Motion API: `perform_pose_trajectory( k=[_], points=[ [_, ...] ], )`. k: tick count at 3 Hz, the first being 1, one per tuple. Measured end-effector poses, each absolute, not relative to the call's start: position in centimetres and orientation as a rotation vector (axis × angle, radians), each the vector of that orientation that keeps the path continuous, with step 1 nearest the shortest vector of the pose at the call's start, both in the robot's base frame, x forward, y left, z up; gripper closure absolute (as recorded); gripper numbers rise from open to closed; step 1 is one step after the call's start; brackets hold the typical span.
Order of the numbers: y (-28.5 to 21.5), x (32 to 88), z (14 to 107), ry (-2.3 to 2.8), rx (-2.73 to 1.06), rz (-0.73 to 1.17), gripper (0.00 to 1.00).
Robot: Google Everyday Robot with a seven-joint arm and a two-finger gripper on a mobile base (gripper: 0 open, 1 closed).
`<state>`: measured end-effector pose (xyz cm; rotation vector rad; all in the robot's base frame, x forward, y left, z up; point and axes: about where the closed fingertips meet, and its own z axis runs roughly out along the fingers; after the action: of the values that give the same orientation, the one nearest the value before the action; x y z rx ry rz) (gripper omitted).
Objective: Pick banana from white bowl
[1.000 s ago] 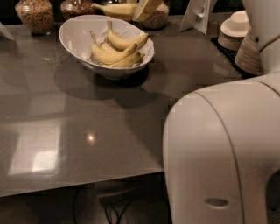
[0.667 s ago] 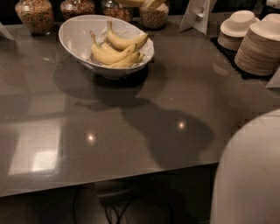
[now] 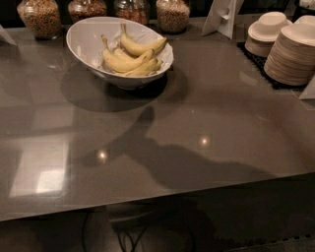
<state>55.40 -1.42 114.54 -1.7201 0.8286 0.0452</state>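
Yellow, the banana [image 3: 141, 47] lies topmost in the white bowl [image 3: 82, 40] left of centre on the grey table [image 3: 221, 98]. The gripper is out of view, but it already holds another banana; it should carry that one away and set it down.

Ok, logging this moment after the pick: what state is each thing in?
white bowl: resting on the table, holding the bananas.
bananas: unpeeled, piled in the bowl, nothing touching them.
jars: upright, filled.
plates: stacked.
small bowls: stacked.
gripper: not in view.
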Motion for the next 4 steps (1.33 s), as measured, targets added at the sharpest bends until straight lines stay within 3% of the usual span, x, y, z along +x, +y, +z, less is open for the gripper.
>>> perform_pose_trajectory(
  k=[2,3,4],
  points=[
    [-1.8,47.3,108.6,0.791,-1.549,0.236,1.0],
    [-5.9,45.7,100.9,1.002,-1.477,0.386,1.0],
    [-8.6,48.6,94.1,1.204,-1.5,0.405,1.0]
  ],
)
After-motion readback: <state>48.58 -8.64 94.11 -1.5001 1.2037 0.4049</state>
